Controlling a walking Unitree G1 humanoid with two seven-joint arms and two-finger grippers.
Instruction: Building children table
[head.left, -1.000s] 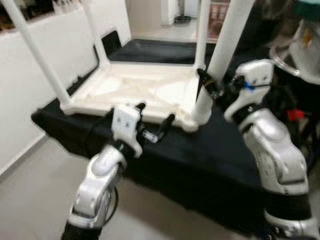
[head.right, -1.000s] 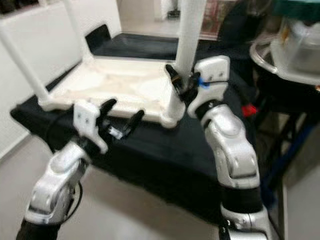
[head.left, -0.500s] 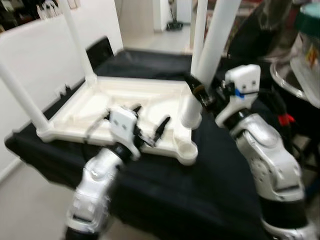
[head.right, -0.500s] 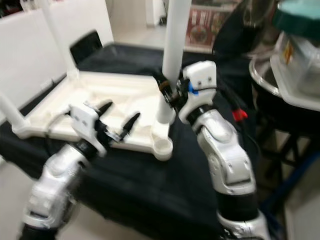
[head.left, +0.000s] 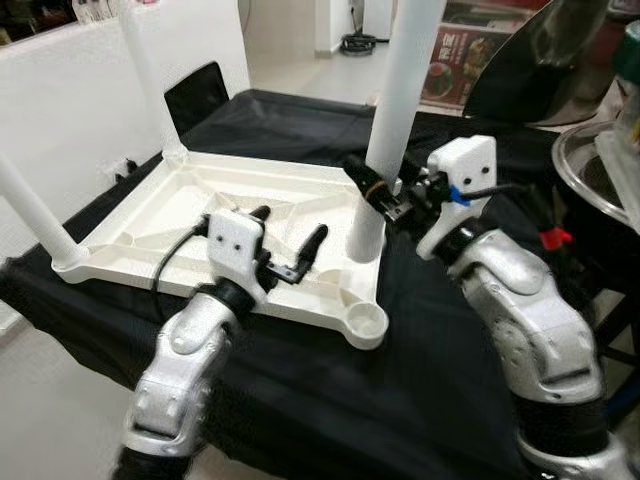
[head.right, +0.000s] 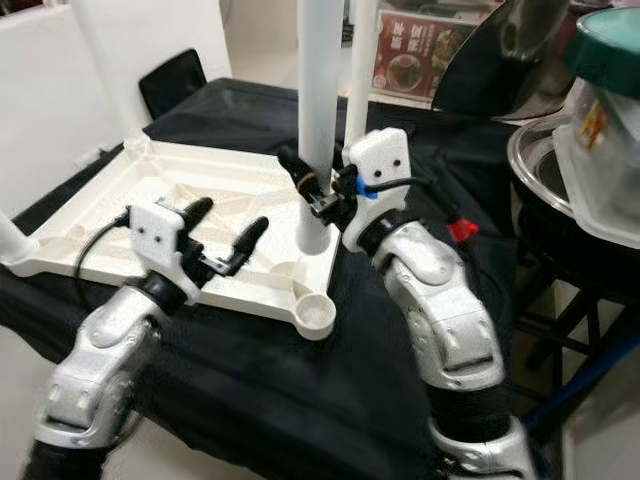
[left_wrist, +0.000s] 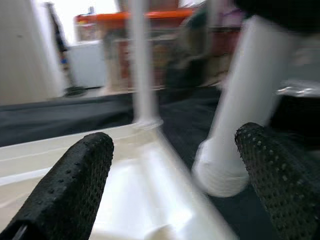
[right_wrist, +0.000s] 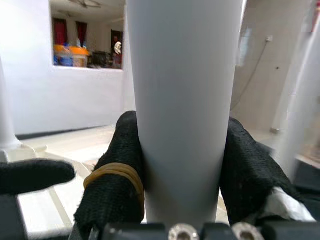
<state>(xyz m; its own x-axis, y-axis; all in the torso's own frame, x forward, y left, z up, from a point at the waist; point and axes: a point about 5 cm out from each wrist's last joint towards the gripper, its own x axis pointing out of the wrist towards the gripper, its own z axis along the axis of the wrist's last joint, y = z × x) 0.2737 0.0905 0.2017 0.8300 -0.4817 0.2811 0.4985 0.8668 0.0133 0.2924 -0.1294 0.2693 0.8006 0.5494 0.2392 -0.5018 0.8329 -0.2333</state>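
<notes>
A white children's table top (head.left: 200, 205) lies upside down on a black-covered table (head.left: 420, 360). White legs stand in its near left corner (head.left: 30, 210) and far left corner (head.left: 150, 90). My right gripper (head.left: 378, 195) is shut on another white leg (head.left: 400, 90), held upright with its lower end (head.left: 365, 238) at the top's right rim. The near right corner socket (head.left: 367, 320) is open and bare. In the right wrist view both fingers (right_wrist: 112, 185) press the leg (right_wrist: 182, 100). My left gripper (head.left: 288, 228) hovers open over the top's near right part, facing the leg (left_wrist: 240, 115).
A metal bowl (head.left: 600, 170) and a container with a teal lid (head.right: 610, 50) stand at the right on a rack. A red item (head.left: 553, 238) lies by my right arm. A white wall (head.left: 70, 100) runs along the left, with a dark chair back (head.left: 195, 95) beside it.
The camera has shifted. Relative to the top, the held leg went from the near right corner to farther along the right rim, baring the socket. My left gripper moved in over the top.
</notes>
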